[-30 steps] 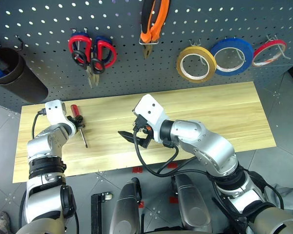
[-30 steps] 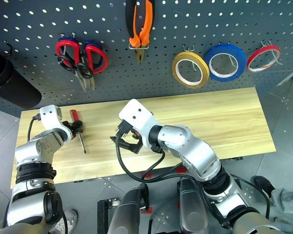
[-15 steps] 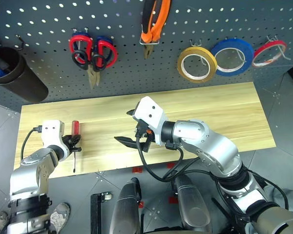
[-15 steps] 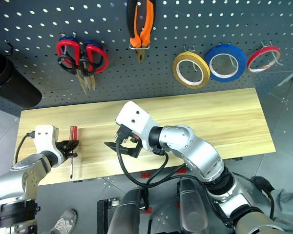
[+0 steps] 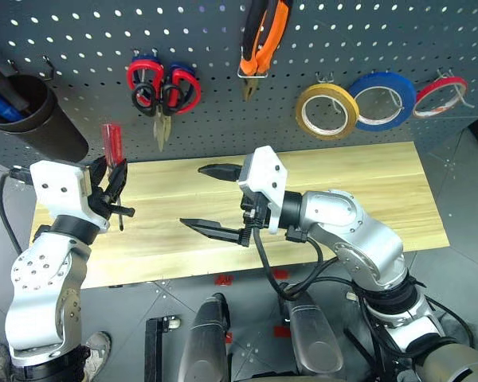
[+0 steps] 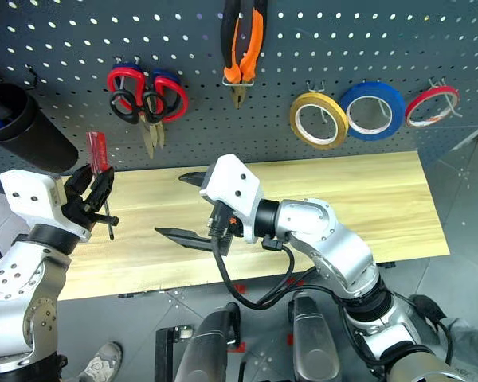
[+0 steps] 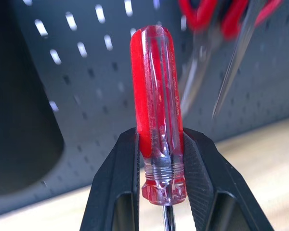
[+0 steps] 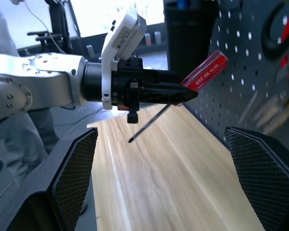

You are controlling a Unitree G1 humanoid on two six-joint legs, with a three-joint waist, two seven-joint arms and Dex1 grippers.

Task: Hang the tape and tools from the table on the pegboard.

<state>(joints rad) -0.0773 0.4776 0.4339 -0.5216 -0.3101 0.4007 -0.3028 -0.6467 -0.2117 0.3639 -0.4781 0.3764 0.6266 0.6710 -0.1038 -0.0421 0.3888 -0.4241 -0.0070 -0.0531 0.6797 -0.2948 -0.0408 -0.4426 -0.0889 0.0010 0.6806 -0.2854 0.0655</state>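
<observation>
Item in hand: slim red-handled screwdriver (image 5: 111, 151), clamped at the lower end of its handle by the left hand (image 5: 110, 180), fingers closed on it, handle up and shaft pointing down; it is clear of the surface (image 5: 366, 183) and stands in front of the pegboard (image 5: 80, 32), near the dark cup (image 5: 32, 119) fixed at the board's left end. Gripping low on the handle leaves the red top free, which would suit presenting the tool to the board or a holder; that is a judgement, as the intended spot cannot be told. Right hand (image 5: 215, 199): fingers spread wide, holding nothing, pointing toward the robot's left over the middle of the surface, apparently kept ready and out of the way. Already on the board: orange-and-black pliers (image 5: 259, 36) hung nose down on a hook at upper centre; a cluster of scissors (image 5: 161, 91) with red handles and a black-handled pair among them, blades down; yellowish-tan tape (image 5: 327, 110) looped over a hook through its hollow centre, with a blue roll (image 5: 380, 99) and a thin red roll (image 5: 438, 85) beside it on hooks of their own. The surface carries no loose items, so by this count the screwdriver is the last piece to be hung.
</observation>
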